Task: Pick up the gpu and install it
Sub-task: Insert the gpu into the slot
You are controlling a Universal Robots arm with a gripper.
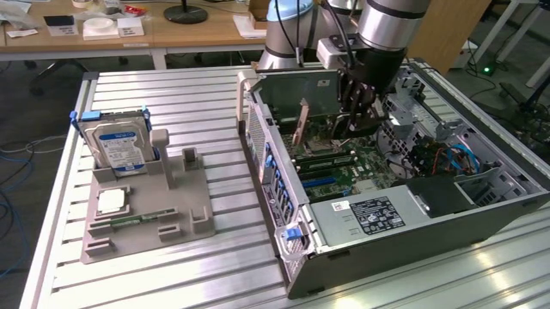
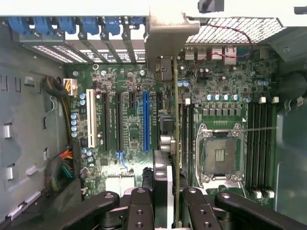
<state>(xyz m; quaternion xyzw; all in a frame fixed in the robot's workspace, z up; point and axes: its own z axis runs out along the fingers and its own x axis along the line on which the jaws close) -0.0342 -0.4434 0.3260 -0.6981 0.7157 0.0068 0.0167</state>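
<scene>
One gpu (image 2: 176,124), edge-on, pinched in the gripper (image 2: 169,203) inside the case (image 1: 413,238), over the motherboard (image 2: 129,158); install step in hand; seating calls for square alignment above a slot.

Exterior overlooks motherboard (image 1: 344,164); wrist camera faces it closely.

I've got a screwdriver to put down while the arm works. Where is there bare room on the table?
The slatted table is bare in front of the grey fixture and between it and the computer case. Inside the case it is crowded: the gripper holds the gpu over the motherboard.
</scene>
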